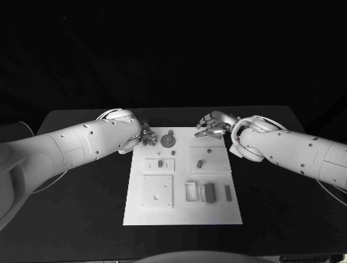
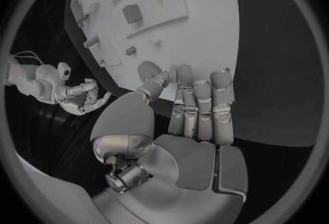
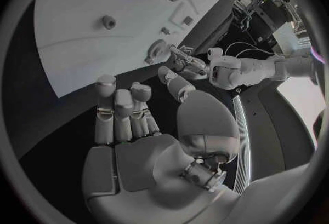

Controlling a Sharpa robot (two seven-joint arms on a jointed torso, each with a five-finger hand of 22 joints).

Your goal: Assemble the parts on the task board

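Black table point(image 1: 78, 230): dark surface carrying everything, with both arms reaching in to the board's far end.
Task board point(image 1: 185, 211): white plate at mid-table, lying flat and loose, so I judge a sideways push from either hand could slide it and throw off every later placement.
Left hand point(image 1: 146, 135): at the board's far left corner, fingers straight and close together in the left wrist view, the thumb tip just beside the round part; nothing is clearly pinched, so I read it as empty, but contact at the thumb cannot be told.
Right hand point(image 1: 212, 126): above the board's far right edge, fingers loosely curled and apart, holding nothing that I can see.
Round part point(image 1: 169, 139): disc-like piece with a small stem, lying at the far end of the board between the two hands; risk, as I judge it, is a glancing thumb nudging it off the far edge or tipping it before a proper hold forms.
Long bar part point(image 1: 210, 192): in the near right area beside a white frame, well apart from both hands.
Short peg point(image 1: 200, 163): lying on the right middle plate; being rounded, it would likely roll if bumped.
Hand crowding: both hands flank the same small piece, so a closing move by both could make fingers collide.
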